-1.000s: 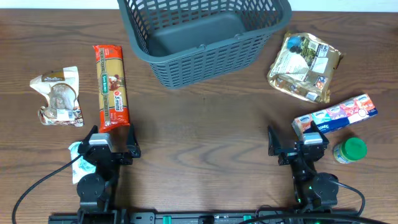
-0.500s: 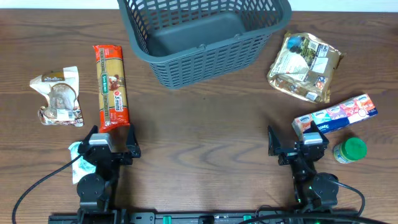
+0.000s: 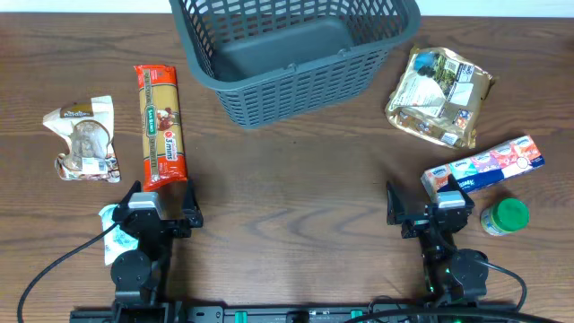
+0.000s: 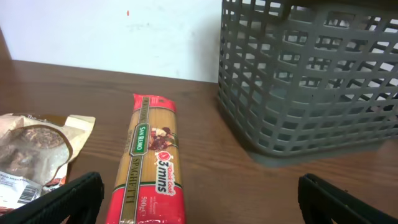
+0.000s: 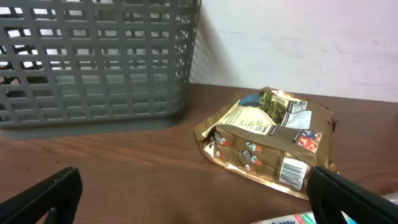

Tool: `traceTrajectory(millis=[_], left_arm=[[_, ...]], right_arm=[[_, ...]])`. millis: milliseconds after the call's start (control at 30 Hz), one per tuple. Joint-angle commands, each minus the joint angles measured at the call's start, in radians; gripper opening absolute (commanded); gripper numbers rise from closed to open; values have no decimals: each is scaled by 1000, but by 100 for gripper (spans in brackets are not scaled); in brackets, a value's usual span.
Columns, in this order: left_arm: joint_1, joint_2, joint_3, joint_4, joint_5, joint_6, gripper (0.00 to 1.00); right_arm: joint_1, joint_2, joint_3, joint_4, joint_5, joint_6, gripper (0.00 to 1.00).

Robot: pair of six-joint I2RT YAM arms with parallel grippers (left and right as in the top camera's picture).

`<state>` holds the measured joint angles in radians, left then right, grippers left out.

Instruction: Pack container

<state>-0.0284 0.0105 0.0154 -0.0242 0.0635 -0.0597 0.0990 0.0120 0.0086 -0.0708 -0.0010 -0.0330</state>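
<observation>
The container (image 3: 289, 91), a dark grey slotted basket, stands empty at the table's far middle; its lattice wall (image 4: 311, 81) fills the upper right of the left wrist view. My left gripper (image 3: 161, 203) rests open near the front edge, just in front of the near end of a red-and-yellow spaghetti packet (image 3: 160, 126). That packet (image 4: 152, 163) lies between the open left gripper (image 4: 199, 202) jaws' line of sight, untouched. My right gripper (image 3: 430, 208) is open with nothing in it, facing a gold pouch (image 5: 267, 140) and the container's wall (image 5: 93, 62).
A crumpled brown-and-white packet (image 3: 85, 139) lies far left. A small white-and-teal packet (image 3: 109, 235) sits beside the left arm. Right of the right arm are a tissue pack (image 3: 484, 166) and a green-lidded jar (image 3: 505, 217). The gold pouch (image 3: 439, 94) lies right of the container.
</observation>
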Motion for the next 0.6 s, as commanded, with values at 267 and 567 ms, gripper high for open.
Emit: traceTrajectory(millis=[267,567], left_arm=[[-3,-6,-11,-38,-16,2,99],[-3,2,19,-47,-16,-205,98]], right_arm=[[-13,-6,-3,-3,-4,16,99],[-13,-6,1,14,-8,205,99]])
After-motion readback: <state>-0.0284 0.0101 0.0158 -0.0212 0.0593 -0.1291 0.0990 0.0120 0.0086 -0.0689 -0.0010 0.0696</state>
